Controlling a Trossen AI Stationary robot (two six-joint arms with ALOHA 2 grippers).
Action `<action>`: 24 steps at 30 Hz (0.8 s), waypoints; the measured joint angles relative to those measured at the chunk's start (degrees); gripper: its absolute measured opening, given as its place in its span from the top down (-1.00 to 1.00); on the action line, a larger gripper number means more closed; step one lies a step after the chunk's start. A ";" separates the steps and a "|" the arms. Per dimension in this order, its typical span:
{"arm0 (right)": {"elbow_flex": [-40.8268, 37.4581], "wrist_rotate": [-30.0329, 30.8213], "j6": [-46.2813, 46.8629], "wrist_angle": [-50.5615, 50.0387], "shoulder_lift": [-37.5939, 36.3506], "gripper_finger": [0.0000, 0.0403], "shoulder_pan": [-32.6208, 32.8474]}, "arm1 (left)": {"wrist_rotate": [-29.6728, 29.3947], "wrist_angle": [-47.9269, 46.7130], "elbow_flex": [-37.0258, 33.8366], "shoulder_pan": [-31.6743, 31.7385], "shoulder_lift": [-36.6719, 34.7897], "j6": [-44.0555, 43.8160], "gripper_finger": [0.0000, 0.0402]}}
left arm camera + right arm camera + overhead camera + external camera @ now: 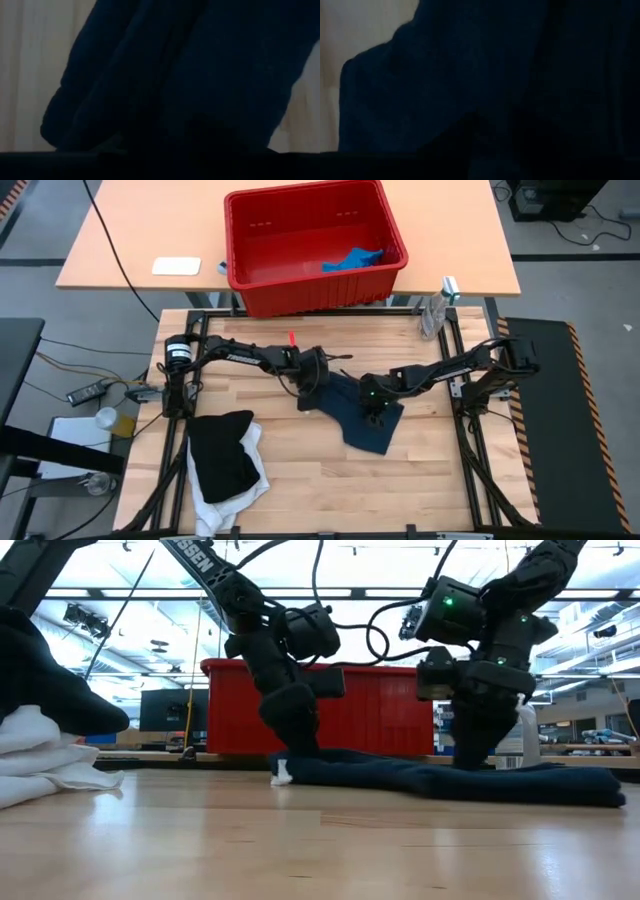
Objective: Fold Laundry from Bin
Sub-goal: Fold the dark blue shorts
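Observation:
A dark navy garment (365, 425) lies spread on the wooden table's middle, and a white tag (282, 776) shows at its left end. My left gripper (312, 388) is down at the garment's far left part. My right gripper (375, 408) is down over the garment's middle. Both wrist views are filled by the dark cloth (200, 75) (470, 90). The red bin (240, 240) stands on the far table and holds a bright blue garment (352, 260). A black garment (222, 452) lies on a white one (250, 485) at the near left.
A flat white item (176, 266) lies on the far table left of the bin. A clear bottle (435, 310) stands at the table's far right corner. Bare wood (420, 480) shows at the near right.

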 joint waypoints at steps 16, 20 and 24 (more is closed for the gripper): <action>-0.68 6.73 -0.33 -7.60 -16.21 0.20 -1.96 | 1.51 0.45 -0.13 0.01 -0.04 -1.63 0.20; -4.36 10.97 -0.33 10.11 -13.69 0.20 -2.38 | 1.63 0.68 -0.15 -0.13 -0.04 -2.22 0.20; -6.21 11.58 1.06 19.28 -6.71 0.20 -4.11 | 1.82 0.84 -0.15 -0.13 -0.04 -2.69 0.20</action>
